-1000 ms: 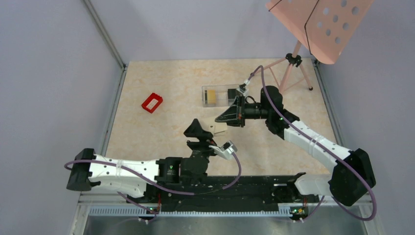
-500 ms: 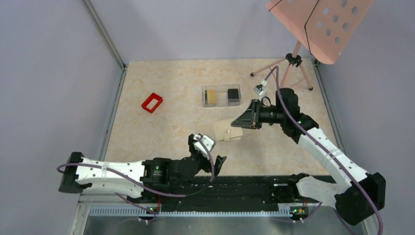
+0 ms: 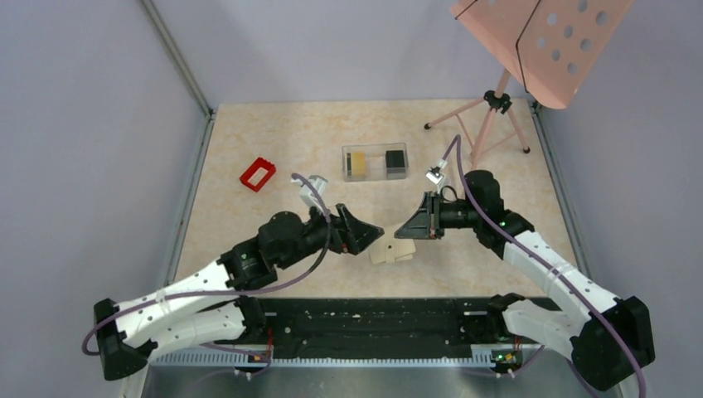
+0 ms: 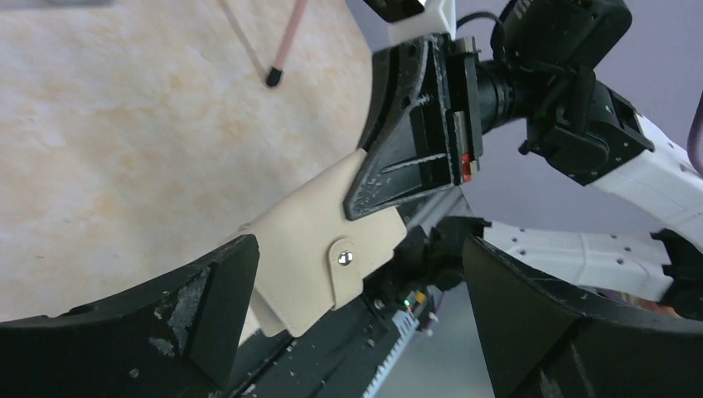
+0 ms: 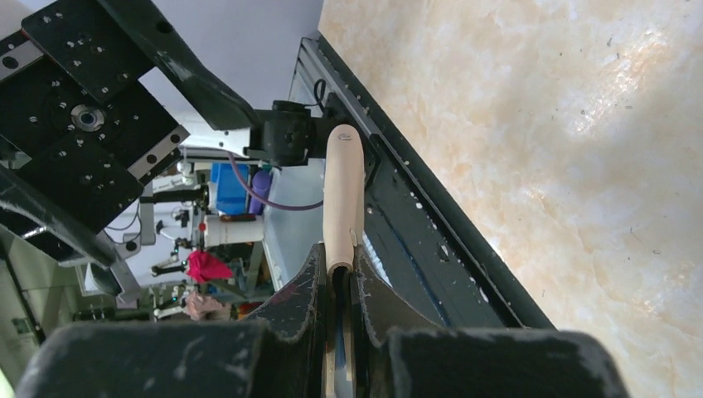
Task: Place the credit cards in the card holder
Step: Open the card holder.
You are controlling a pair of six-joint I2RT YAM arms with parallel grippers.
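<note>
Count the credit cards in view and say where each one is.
2: a yellow-gold card at the left end of the clear box, a black card at its right end. Each may be a stack hiding more.

Wears white shells dotted with small holes on the left arm point(image 3: 178, 294) and right arm point(image 3: 547, 265), black at joints and bases. Trails purple cables point(image 3: 455, 143) to small silver wrist cameras point(image 3: 312, 187). Ends in matte-black, scuffed left claw point(image 3: 366, 235) and right claw point(image 3: 401, 231), the latter marked red.
</note>
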